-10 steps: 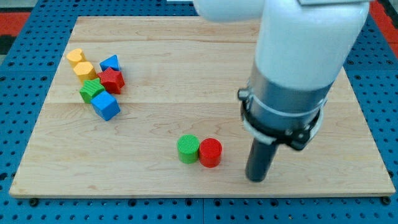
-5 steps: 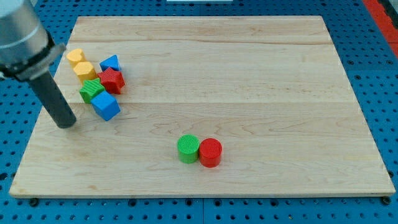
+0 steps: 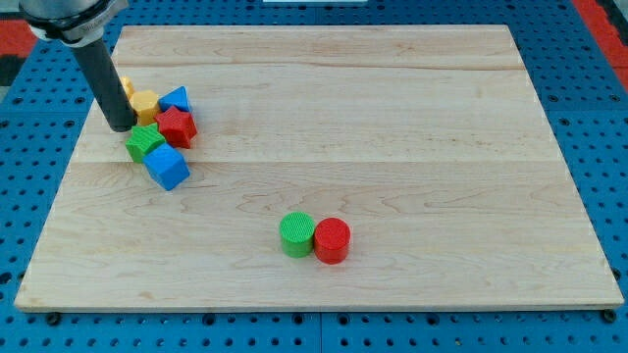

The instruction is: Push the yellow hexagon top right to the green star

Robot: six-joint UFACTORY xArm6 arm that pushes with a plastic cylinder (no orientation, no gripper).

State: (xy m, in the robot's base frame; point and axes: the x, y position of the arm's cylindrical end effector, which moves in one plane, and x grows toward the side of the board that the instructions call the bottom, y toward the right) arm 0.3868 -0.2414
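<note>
My tip point(image 3: 123, 126) rests on the board at the view's left, touching the left side of the block cluster. The yellow hexagon point(image 3: 145, 103) sits just right of the rod, above the green star point(image 3: 145, 143). A second yellow block point(image 3: 127, 86) peeks out behind the rod, mostly hidden. The tip is just above-left of the green star.
A red star point(image 3: 177, 126) and a blue triangle point(image 3: 176, 99) sit right of the yellow hexagon. A blue cube point(image 3: 167, 167) lies below the green star. A green cylinder point(image 3: 296, 234) and a red cylinder point(image 3: 332, 240) stand together near the board's bottom middle.
The arm swung from the view's right across to the left, then up to the cluster. The yellow hexagon has shifted slightly right, closer to the blue triangle.
</note>
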